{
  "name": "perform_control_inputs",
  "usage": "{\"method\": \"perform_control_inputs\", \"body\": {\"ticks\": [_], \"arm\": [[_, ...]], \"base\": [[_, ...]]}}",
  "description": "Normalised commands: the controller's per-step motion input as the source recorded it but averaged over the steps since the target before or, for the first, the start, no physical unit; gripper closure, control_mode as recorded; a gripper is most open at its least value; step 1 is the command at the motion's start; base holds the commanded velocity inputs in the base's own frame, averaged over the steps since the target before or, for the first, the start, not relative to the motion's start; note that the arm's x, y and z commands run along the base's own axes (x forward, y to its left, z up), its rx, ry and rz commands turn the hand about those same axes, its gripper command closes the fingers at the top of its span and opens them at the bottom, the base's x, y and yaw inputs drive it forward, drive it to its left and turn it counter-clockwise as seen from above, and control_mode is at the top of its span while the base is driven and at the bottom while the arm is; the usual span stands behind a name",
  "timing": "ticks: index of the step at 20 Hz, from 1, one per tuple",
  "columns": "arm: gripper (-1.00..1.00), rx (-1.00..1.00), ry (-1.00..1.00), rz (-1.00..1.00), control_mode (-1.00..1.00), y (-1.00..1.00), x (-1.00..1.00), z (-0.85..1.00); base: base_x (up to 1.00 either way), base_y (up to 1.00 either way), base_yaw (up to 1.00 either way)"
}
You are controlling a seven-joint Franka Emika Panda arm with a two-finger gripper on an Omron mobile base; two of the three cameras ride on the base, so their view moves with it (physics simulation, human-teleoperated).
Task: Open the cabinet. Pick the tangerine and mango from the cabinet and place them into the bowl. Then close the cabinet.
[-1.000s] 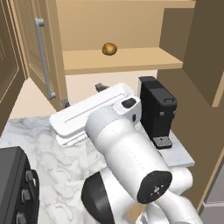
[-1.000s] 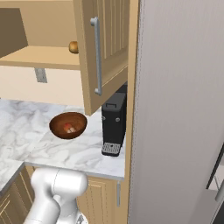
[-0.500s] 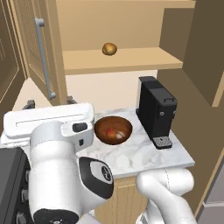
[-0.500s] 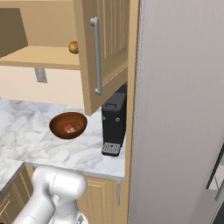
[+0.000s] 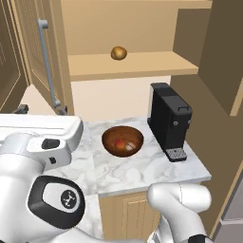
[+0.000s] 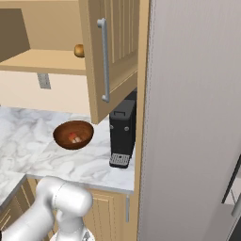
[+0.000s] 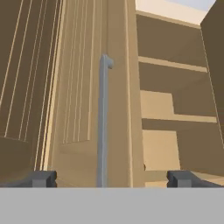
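**Pincer spread wide in front of the left door handle**

Pincer (image 7: 111,178) is released: from my station I see in the hand view its two dark fingertips (image 7: 43,178) far apart at the bottom, with nothing between them. Straight ahead of them stands the long silver bar handle (image 7: 103,122) of a cabinet door (image 7: 83,87), and the handle lies about in the middle between the two tips. I cannot tell if the tips touch the door or not.

I see the cabinet (image 5: 133,66) with both doors swung open. In the left base view the left door (image 5: 40,52) stands open at the left with its handle toward me, and in the right base view the right door (image 6: 115,52) hangs open over the counter. On the cabinet shelf sits one round orange-brown fruit (image 5: 118,52), near the middle of the shelf, well apart from both doors. I cannot say surely which fruit it is.

Below, on the white marble counter (image 5: 142,166), the bowl (image 5: 123,140) stands just beside the black coffee machine (image 5: 170,121), at its left. Inside the bowl lies something small with red and pale colour (image 5: 124,144); it is too small for me to name it.
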Motion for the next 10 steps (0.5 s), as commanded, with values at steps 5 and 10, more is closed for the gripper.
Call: {"method": "perform_control_inputs", "body": {"ticks": [5,10], "arm": [[-1.0,0.01,0.06,-0.09,-1.0,-0.09,0.59,0.0],[-1.0,0.07,-0.1,0.03,-1.0,-0.39,-0.6,0.0]], "base": [[0.0,0.0,0.0],[0.0,0.0,0.0]]}}
